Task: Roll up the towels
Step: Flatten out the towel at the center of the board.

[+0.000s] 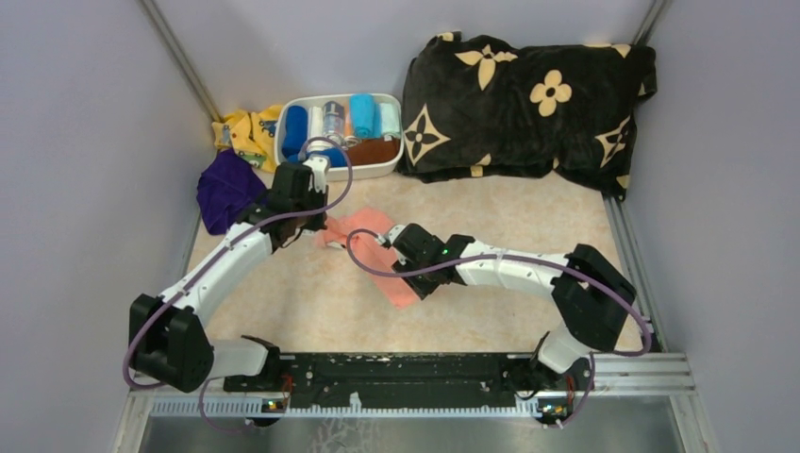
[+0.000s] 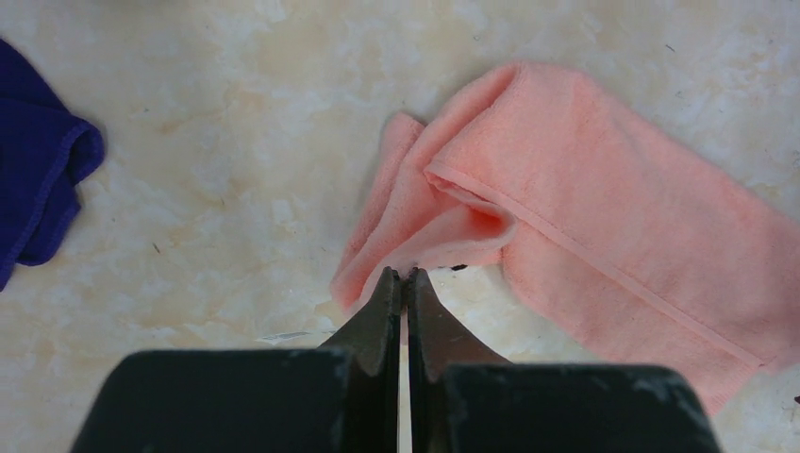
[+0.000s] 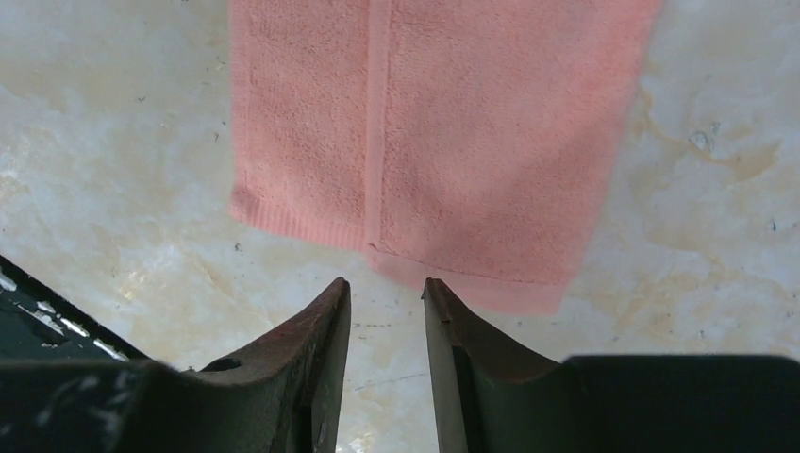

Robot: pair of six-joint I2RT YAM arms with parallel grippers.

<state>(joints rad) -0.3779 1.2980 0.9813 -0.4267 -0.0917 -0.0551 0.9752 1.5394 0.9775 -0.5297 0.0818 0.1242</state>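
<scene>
Top view: pink towel is laid out as a long strip mid-table, running far-left to near-right. Purple towel is bunched at the left edge, well apart from the pink one, not held by anything.

Left wrist: left gripper is seen clamped tight, tips pressed together right at the hem of the pink towel's far end. A bit of cloth looks nipped there, and that end is folded over itself.

Right wrist: right gripper is spread w/ nothing held, tips just short of the near end. That end lies flat, doubled lengthwise.

Handling, imo: light, floppy terry w/ no stiffness, so a roll prob. springs loose if let go. Best taken at a short end's hem or corner, w/ the other end pinned so the strip isn't dragged over the smooth top.
</scene>
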